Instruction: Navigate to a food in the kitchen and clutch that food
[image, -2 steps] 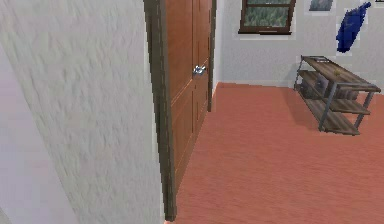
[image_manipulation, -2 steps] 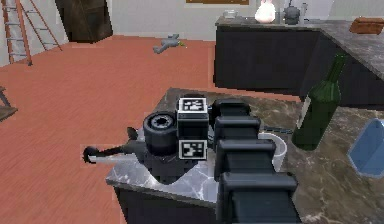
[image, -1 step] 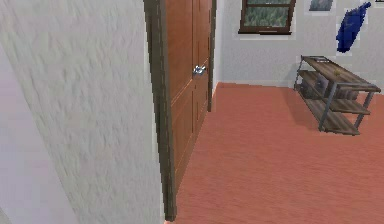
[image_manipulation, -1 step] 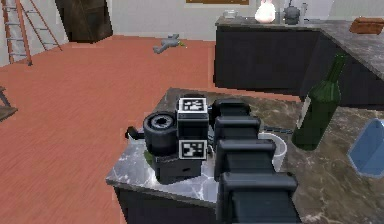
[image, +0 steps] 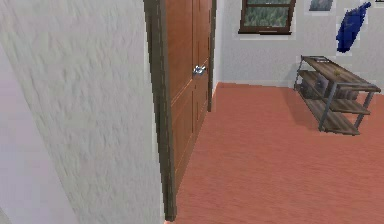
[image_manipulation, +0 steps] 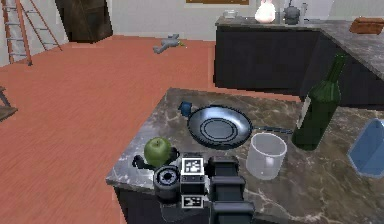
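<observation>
On the counter (image_manipulation: 330, 172), green apple (image_manipulation: 158, 150) near claw (image_manipulation: 167, 181)

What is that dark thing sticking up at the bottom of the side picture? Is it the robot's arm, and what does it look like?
Yes. The arm is a dark, square-edged bar. At its end sit two small white squares printed with black marks. Left of them is the gripper, a dark, compact body. Its thin fingers are too small to make out clearly, and no cables are visible.
</observation>
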